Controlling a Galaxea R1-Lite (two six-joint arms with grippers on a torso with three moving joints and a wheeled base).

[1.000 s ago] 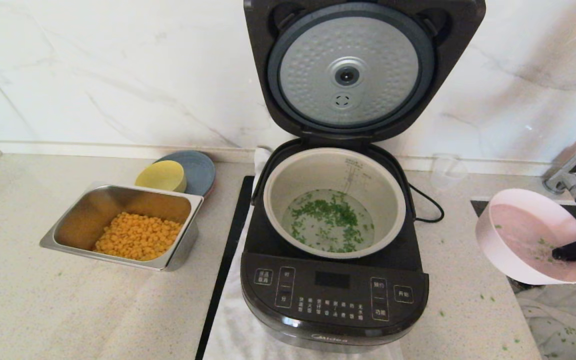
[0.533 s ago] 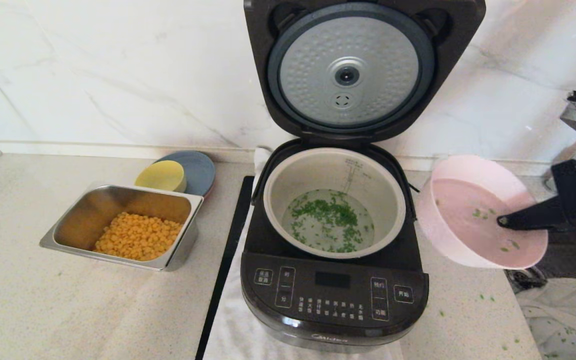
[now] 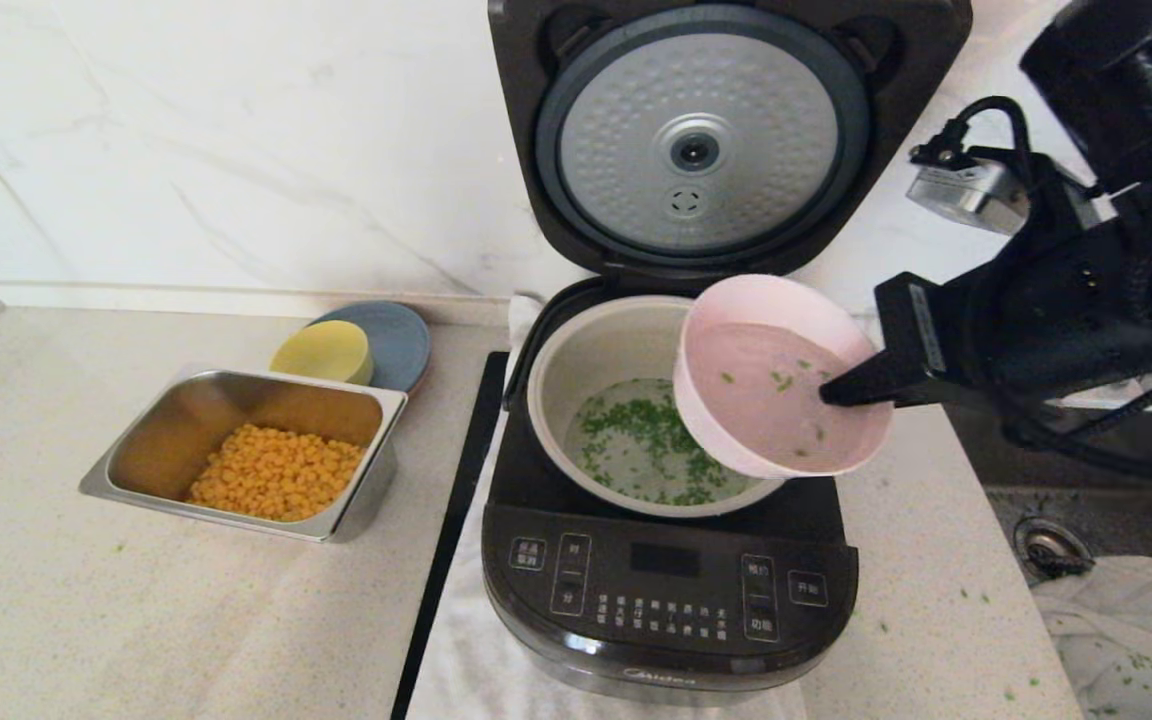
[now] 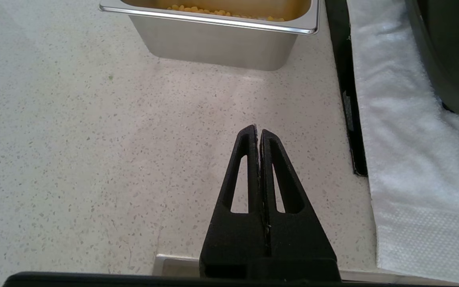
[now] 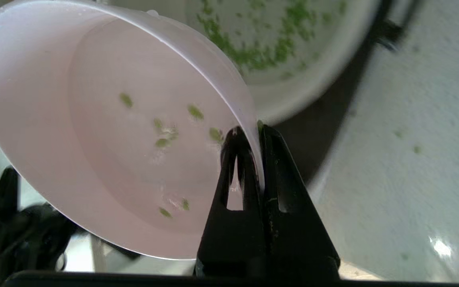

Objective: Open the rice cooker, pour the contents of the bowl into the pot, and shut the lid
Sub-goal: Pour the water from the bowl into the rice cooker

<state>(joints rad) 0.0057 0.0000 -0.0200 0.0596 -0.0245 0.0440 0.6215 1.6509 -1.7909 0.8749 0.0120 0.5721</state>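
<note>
The black rice cooker (image 3: pixel 669 590) stands in the middle with its lid (image 3: pixel 701 140) swung upright, silver inner plate facing me. Chopped green bits (image 3: pixel 641 435) float in liquid inside the grey-beige pot (image 3: pixel 601 345). My right gripper (image 3: pixel 829 395) (image 5: pixel 253 133) is shut on the rim of the pale pink bowl (image 3: pixel 771 390) (image 5: pixel 106 131), holding it tilted over the pot's right side. A few green flecks float in the liquid still in the bowl. My left gripper (image 4: pixel 258 131) is shut and empty above the bare counter, out of the head view.
A steel tray (image 3: pixel 236 385) (image 4: pixel 213 40) of yellow corn sits left of the cooker, with a yellow bowl (image 3: pixel 321 352) on a blue-grey plate (image 3: pixel 396 340) behind it. A white cloth (image 4: pixel 405 139) lies under the cooker. A sink drain (image 3: pixel 1046 548) is at the right.
My right arm has carried the pink bowl up and to the left, from over the sink at the right to above the pot's right side. The left gripper's earlier state is not shown.
</note>
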